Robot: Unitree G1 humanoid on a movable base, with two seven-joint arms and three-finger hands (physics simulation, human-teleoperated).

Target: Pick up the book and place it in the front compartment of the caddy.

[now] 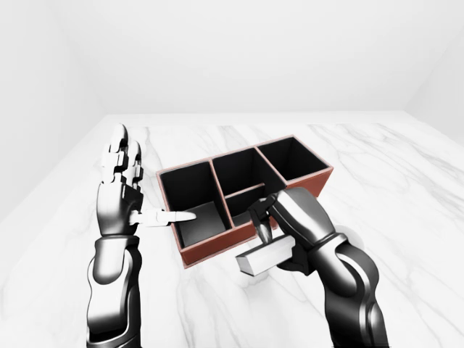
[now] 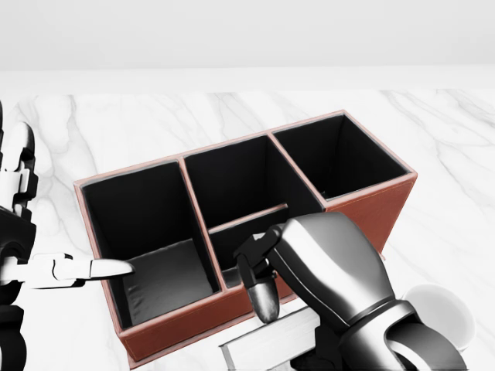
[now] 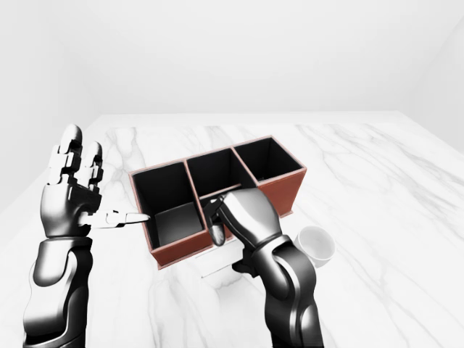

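The red-brown caddy (image 1: 214, 251) stands on the marble table, with black compartments: one at the left, a split middle one and one at the right. My right hand (image 1: 270, 238) is shut on the pale grey book (image 1: 262, 258), holding it flat just above the table against the caddy's near wall, below the small middle compartment (image 2: 236, 251). The book's lower edge also shows in the head view (image 2: 267, 344). My left hand (image 1: 145, 185) is open and empty, raised at the caddy's left side, its thumb pointing over the left compartment (image 2: 158, 278).
A white cup (image 3: 316, 244) stands on the table right of my right arm, near the caddy's right end. The white marble table (image 1: 391, 174) stretches away to the top and right; white walls lie beyond.
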